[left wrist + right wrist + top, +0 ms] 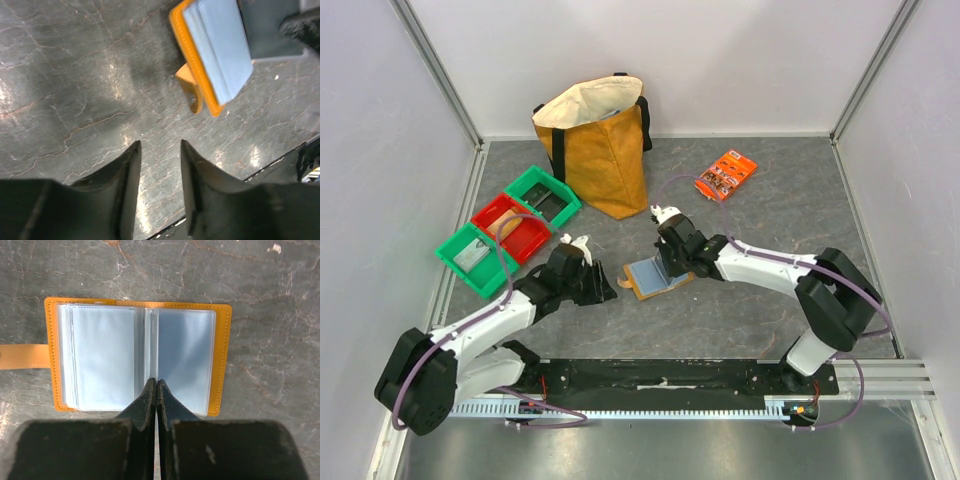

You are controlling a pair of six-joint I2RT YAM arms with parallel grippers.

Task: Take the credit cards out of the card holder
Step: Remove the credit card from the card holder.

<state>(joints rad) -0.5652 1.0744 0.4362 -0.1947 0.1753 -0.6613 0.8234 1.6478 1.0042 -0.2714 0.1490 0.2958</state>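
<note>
Top external shows one card holder (648,277) lying open near the middle of the bench (770,300), a little toward the near edge, with its strap tab (626,284) pointing at my left hand (608,292). My right hand (670,265) is over it. My left sits just beside it, apart. Toward the far and left edges I count one tote bag (600,150), one orange packet (725,175) and three bins (477,215).

Left wrist: my fingers stand parted over bare bench, and the holder lies ahead to the right.

Right wrist: my fingertips are pressed together at the holder's near edge, on the fold, which runs straight away from me with a pale sleeve on each side. I cannot tell whether they pinch a sleeve. I can count no credit cards. The right hand is nearer, so I judge the pull is its job.
</note>
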